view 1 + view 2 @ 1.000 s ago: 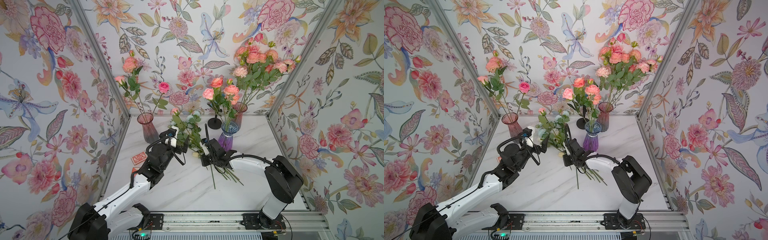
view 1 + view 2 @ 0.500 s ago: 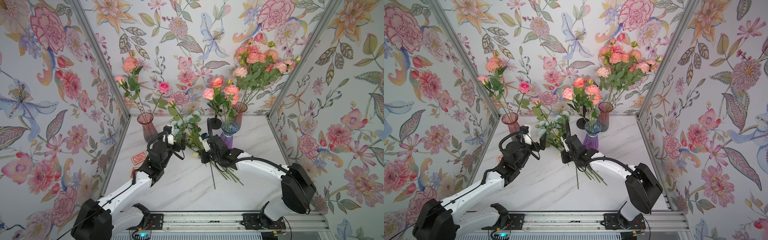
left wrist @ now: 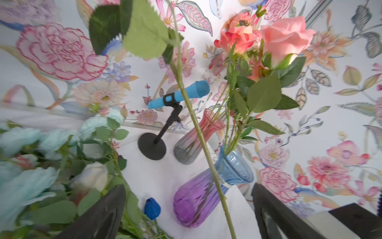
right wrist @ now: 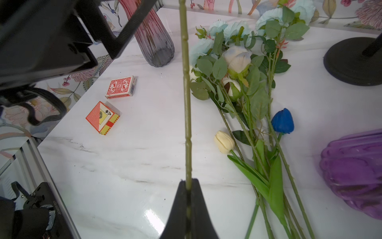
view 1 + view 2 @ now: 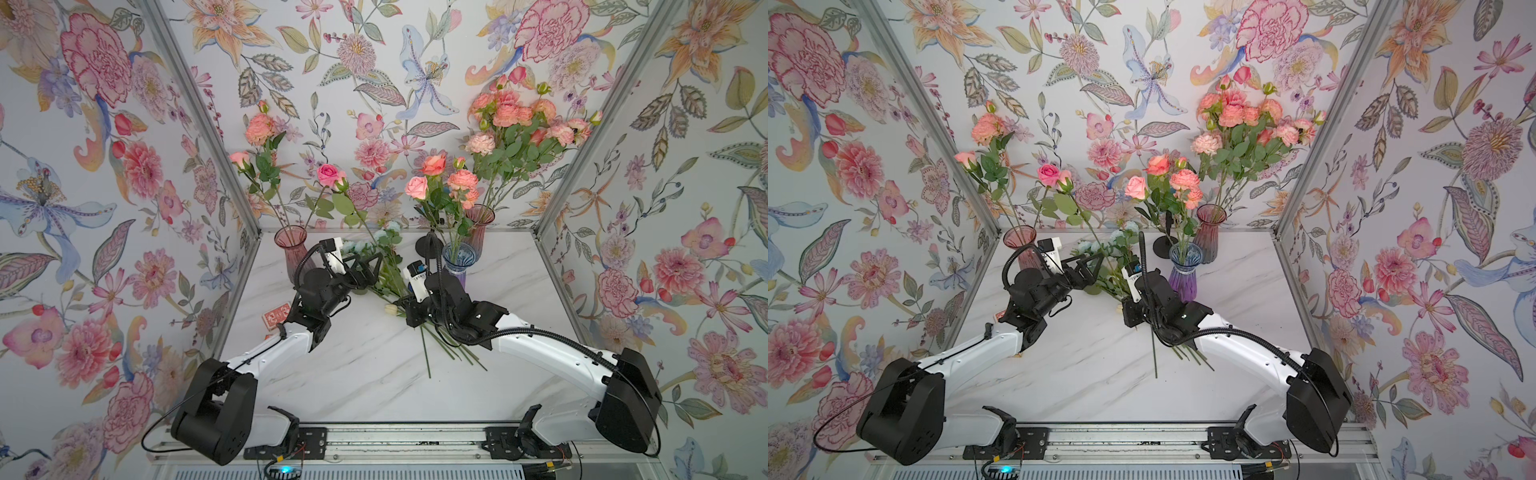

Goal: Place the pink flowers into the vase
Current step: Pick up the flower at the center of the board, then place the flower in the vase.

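Right gripper (image 4: 188, 184) clamped low on stem of pink rose (image 5: 328, 172), bloom leaning far-left over marble table (image 5: 374, 386). Left gripper (image 5: 372, 269) jaws spread wide, straddling same stem. Purple vase (image 5: 456, 266) just far side of right gripper, holding other pink flowers (image 5: 417, 187).

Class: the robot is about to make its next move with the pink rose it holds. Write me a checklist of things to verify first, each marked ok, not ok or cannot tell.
1. Right gripper shut on the pink rose's stem: ok.
2. Left gripper open: ok.
3. Stem runs between the left gripper's fingers, ready for a grip: ok.
4. Pink rose bloom clear of the flowers already standing in vases: cannot tell.
5. Left pink vase, blue-purple vase and rear pink vase upright: ok.
6. Right gripper holds only this one stem; the white and pale-blue flowers lie on the table: ok.
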`<action>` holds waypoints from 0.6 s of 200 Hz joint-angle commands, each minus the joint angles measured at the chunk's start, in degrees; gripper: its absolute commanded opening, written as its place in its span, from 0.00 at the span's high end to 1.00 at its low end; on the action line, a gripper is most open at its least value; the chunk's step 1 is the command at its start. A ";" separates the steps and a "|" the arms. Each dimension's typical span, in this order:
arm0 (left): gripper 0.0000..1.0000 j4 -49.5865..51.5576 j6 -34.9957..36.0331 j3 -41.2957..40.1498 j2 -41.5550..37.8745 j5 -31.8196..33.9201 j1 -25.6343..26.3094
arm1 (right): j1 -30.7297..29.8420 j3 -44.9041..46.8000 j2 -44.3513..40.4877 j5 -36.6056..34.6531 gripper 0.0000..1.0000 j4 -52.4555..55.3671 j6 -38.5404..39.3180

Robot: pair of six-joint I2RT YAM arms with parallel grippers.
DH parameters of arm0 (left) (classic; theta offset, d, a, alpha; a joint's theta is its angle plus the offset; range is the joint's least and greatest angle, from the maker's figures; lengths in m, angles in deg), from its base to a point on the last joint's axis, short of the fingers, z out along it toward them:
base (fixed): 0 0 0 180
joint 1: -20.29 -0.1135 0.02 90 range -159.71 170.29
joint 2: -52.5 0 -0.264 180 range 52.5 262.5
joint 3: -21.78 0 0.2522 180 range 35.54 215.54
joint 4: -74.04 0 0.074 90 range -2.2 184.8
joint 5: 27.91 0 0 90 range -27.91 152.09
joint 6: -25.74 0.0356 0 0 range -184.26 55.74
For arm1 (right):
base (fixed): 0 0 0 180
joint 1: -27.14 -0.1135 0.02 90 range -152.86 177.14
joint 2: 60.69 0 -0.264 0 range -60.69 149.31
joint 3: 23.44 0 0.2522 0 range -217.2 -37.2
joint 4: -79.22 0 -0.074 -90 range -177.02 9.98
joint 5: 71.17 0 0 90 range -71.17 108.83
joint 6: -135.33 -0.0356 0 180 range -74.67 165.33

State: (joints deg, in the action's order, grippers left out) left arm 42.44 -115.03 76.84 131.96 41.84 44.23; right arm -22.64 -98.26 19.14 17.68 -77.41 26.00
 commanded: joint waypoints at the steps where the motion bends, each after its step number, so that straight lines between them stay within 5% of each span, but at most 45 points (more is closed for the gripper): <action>1: 0.05 -9.82 -9.50 0.86 3.74 -8.27 -0.04 | -0.48 1.67 -2.10 -1.81 1.00 0.27 -0.49; 120: 0.29 -21.42 -16.42 1.49 11.34 -13.37 1.81 | -0.65 5.25 -3.60 -2.89 1.00 -2.11 -1.69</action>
State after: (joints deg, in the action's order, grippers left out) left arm 26.09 -129.23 76.95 141.01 30.39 45.66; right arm -22.77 -93.60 15.80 15.67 -77.91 25.32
